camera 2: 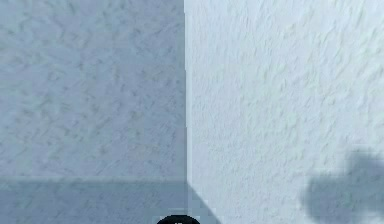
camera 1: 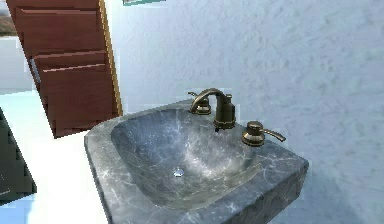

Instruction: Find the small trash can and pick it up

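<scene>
Grey marble sink (camera 1: 232,196) dead ahead, bronze faucet (camera 1: 215,103) at its back rim, a handle (camera 1: 255,133) beside it. Brown panelled door (camera 1: 70,60) at the forward view's left, blue textured wall (camera 1: 300,60) behind. Arm side view: wall corner (camera 2: 186,90), dark rounded shape (camera 2: 180,219) at the bottom edge. Can't tell the gripper state, nor where the trash can is.

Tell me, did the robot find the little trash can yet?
Nothing looks done yet. Right now the robot is searching. Ahead of it is a grey stone sink with a bronze faucet, and a brown wooden door is farther back on the forward view's left. The arm side view faces a bare wall corner. Finding it and picking it up are both left to do.
</scene>
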You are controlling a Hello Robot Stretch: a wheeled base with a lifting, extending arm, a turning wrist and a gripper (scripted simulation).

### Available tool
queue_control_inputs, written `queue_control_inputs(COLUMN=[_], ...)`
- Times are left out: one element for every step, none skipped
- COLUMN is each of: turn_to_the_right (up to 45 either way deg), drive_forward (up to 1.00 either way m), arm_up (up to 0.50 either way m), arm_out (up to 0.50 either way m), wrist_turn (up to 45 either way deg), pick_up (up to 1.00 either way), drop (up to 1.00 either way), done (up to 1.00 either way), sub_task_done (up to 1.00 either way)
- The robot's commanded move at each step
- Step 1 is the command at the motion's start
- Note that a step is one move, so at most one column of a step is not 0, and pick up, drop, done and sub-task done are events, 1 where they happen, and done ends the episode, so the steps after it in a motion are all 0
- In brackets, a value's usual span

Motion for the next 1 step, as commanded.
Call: queue_control_inputs(turn_to_the_right=[0.0], drive_forward=[0.0], arm_up=[0.1], arm_out=[0.0], wrist_turn=[0.0], pick_up=[0.0], drop=[0.0], done=[0.0], sub_task_done=[0.0])
